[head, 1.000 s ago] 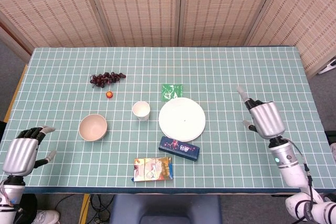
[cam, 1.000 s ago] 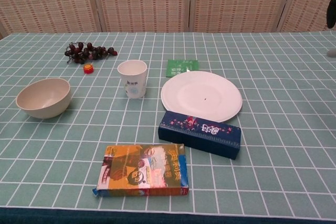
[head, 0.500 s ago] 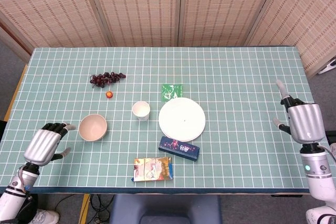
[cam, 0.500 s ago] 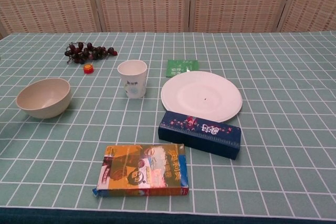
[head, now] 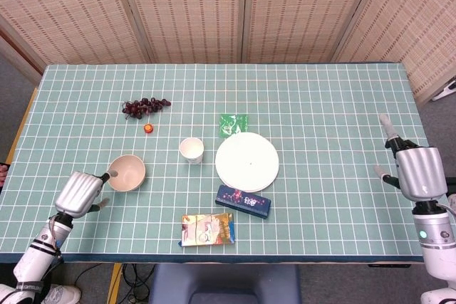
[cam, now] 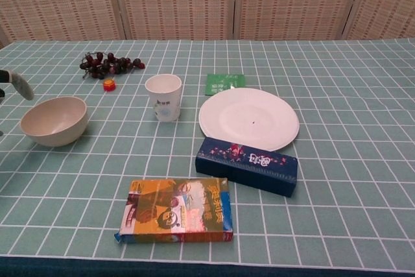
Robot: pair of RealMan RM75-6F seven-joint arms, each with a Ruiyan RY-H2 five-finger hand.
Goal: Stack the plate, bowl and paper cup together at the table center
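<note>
Your plate (head: 246, 161) sits flat near the table (head: 328, 97) center, w/ the paper cup (head: 191, 149) upright just to its left. The bowl (head: 126, 172) stands further left, apart from the cup. Nothing is stacked yet.

Your left hand (head: 80, 191) is right beside the bowl, on its outer side. Its fingers (cam: 19, 85) reach toward the rim, but you can't tell if they touch it or grasp anything.

Your right hand (head: 416, 171) hovers at the table's right edge, far from the plate, fingers spread and holding nothing.

Other stuff: a dark blue box (head: 244, 201) touches the plate's near edge, a colorful box (head: 207, 229) lies in front, a green packet (head: 232, 124) behind the plate, grapes (head: 144, 107) and a small orange cap (head: 148, 129) at the back left.
</note>
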